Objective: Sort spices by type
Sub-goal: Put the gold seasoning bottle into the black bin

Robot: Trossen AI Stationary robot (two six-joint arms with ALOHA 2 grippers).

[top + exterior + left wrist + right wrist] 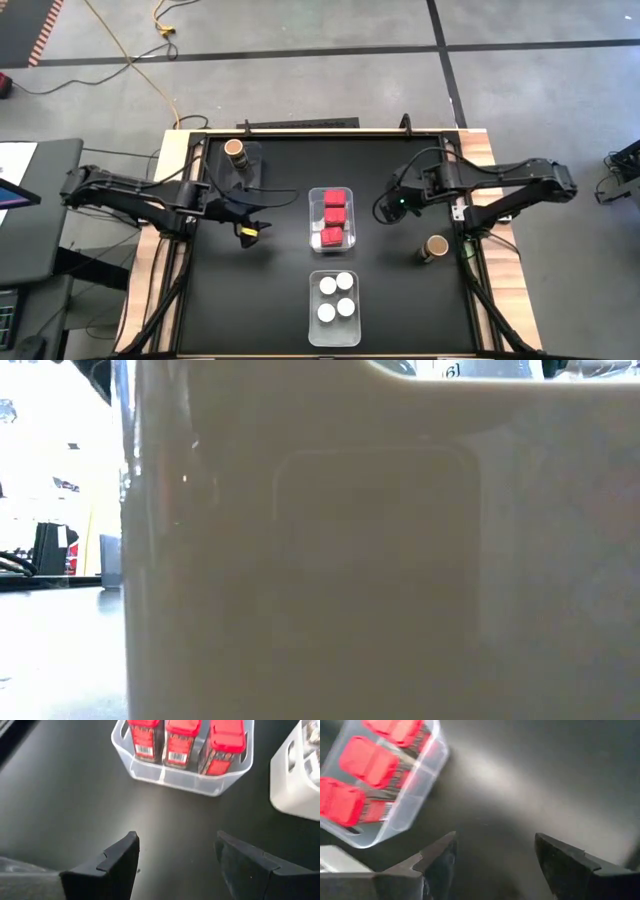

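Sorting looks mostly done from where we stand: 3 red boxes [333, 215] sit in the clear tub [312, 215] between our 2 claws, and 4 white-lidded jars [336, 297] fill a second tub [312, 310] nearer the table's front edge. 2 brown-topped jars are left, and we judge them the work in hand. One brown jar [235, 150] stands in a clear tub [250, 165] behind the left claw [252, 230], toward the table's back edge; the other brown jar [434, 248] stands loose on the black table [260, 300], just in front of and outboard of the right claw [383, 211]. Both claws are spread and carry nothing: the left wrist view shows the left fingers [117, 857] apart over bare table with the red boxes straight ahead, and the right wrist view shows the right fingers [437, 857] apart with the same tub off to one side. To do this well, we would have the right claw turn away from the red boxes and back toward the loose jar, come down with its fingers on either side of the jar's body below the cap, and close squarely so the round wall does not slip. We would lift it clear before crossing, pass behind the red tub and not over it, and set it beside its twin. The low view is blocked by a pale tub wall and tells us nothing.
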